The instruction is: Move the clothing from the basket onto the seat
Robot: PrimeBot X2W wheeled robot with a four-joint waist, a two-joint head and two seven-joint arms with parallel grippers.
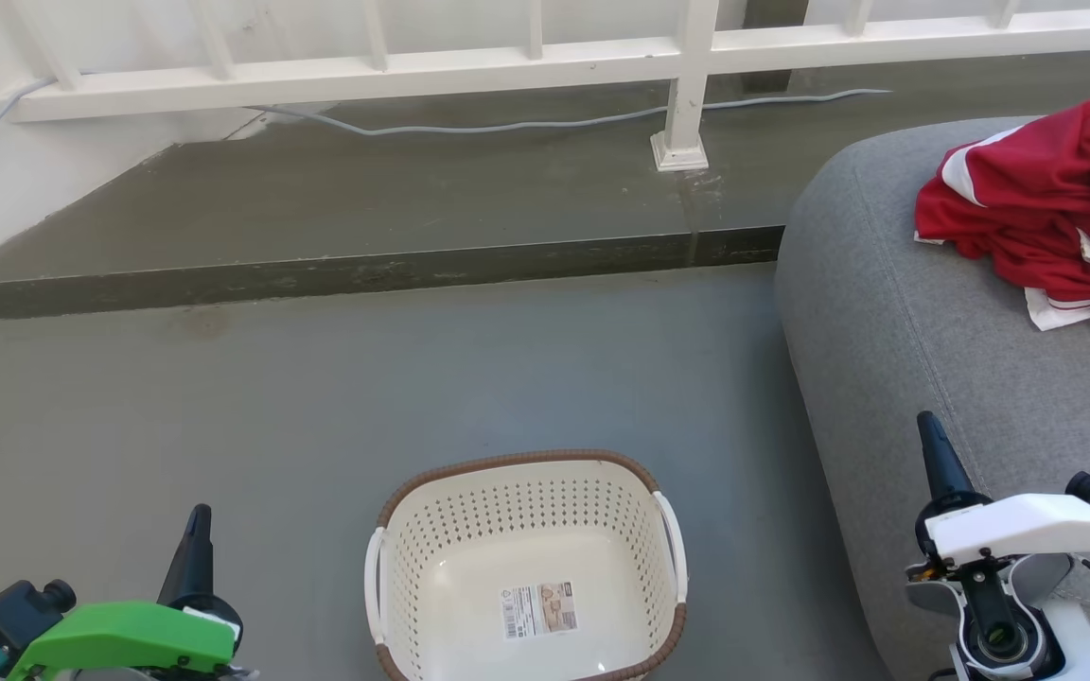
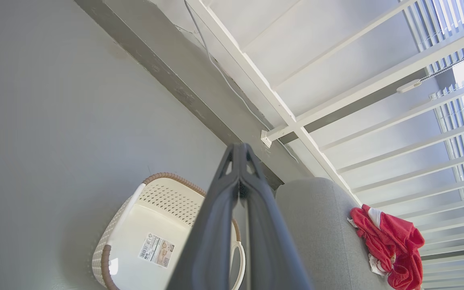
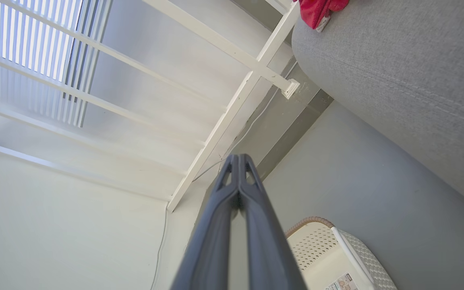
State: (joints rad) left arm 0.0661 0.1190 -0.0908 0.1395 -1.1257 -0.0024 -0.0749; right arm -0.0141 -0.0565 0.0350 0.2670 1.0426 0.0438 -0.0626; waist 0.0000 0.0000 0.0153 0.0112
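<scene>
The red clothing (image 1: 1046, 213) with white stripes lies crumpled on the big grey seat (image 1: 933, 359) at the right. The cream basket (image 1: 526, 530) with a brown rim stands on the floor at bottom centre, holding nothing but a sticker on its base. My left gripper (image 1: 199, 518) is shut, low at the left of the basket. My right gripper (image 1: 929, 426) is shut, held over the seat's left side. The left wrist view has the basket (image 2: 151, 217), seat (image 2: 316, 225) and clothing (image 2: 393, 241) past its shut fingers (image 2: 232, 189). The right wrist view has the seat (image 3: 397, 72) and a scrap of clothing (image 3: 316, 10).
A raised concrete step (image 1: 365, 265) crosses the floor beyond the basket, with a white railing (image 1: 687, 66) and a grey cable (image 1: 526, 123) on it. Grey floor (image 1: 318, 407) spreads between step and basket.
</scene>
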